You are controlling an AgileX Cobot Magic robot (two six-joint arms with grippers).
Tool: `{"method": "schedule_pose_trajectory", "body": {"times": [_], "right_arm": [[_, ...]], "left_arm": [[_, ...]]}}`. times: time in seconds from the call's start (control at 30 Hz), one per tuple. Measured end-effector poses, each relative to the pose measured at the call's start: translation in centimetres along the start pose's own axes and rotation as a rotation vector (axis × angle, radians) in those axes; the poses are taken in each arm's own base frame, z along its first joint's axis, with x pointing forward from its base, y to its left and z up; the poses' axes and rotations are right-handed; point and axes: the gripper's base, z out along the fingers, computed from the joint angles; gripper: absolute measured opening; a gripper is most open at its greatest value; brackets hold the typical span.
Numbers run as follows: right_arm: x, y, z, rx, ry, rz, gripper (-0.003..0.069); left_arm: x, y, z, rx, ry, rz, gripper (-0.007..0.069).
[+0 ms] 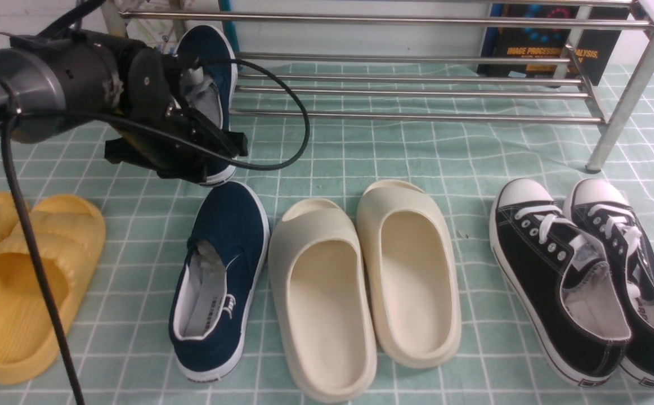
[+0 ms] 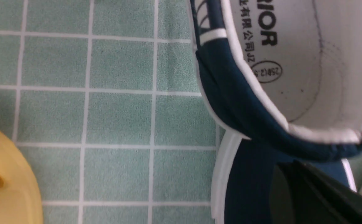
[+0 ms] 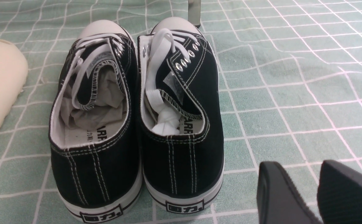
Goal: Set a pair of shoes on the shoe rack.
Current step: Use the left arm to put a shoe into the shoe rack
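Note:
One navy slip-on shoe (image 1: 217, 67) is held off the floor, toe up, close in front of the shoe rack's (image 1: 406, 117) left end. My left gripper (image 1: 217, 149) is shut on its heel. In the left wrist view the held shoe's navy side (image 2: 237, 102) and grey-white lining fill the upper right, with one black finger (image 2: 308, 193) below. The second navy shoe (image 1: 220, 270) lies on the green checked cloth under the held one; its toe shows in the left wrist view (image 2: 249, 186). My right gripper (image 3: 302, 174) is open and empty, low over the cloth.
Cream slides (image 1: 361, 281) lie right of the floor shoe. Black lace-up sneakers (image 1: 580, 275) sit at the right, just ahead of my right gripper (image 3: 137, 124). Yellow slides (image 1: 23, 270) lie at the left. A dark book (image 1: 546, 45) stands behind the rack.

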Motion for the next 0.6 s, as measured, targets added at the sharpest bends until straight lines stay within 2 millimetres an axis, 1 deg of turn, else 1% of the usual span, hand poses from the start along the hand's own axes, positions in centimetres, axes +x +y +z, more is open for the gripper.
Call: {"method": "schedule_pose_trajectory", "body": {"times": [0.1, 0.3, 0.37, 0.53, 0.6], "right_arm": [[0.0, 0.0, 0.0, 0.000, 0.000, 0.000, 0.0239], [0.0, 0.0, 0.0, 0.000, 0.000, 0.000, 0.0239], [0.0, 0.0, 0.0, 0.000, 0.000, 0.000, 0.0239], [0.0, 0.0, 0.0, 0.000, 0.000, 0.000, 0.0239], [0.0, 0.0, 0.0, 0.000, 0.000, 0.000, 0.0239]], "left_arm": [[-0.5, -0.1, 0.9, -0.009, 0.008, 0.005, -0.0013], [-1.5, -0.2, 1.2, -0.035, 0.034, 0.014, -0.0013], [-1.9, -0.2, 1.0, -0.044, 0.021, 0.014, -0.0013], [-4.7, 0.0, -0.8, -0.114, -0.094, 0.029, -0.0013], [-5.3, 0.0, -1.2, -0.120, -0.125, 0.031, -0.0013]]}}
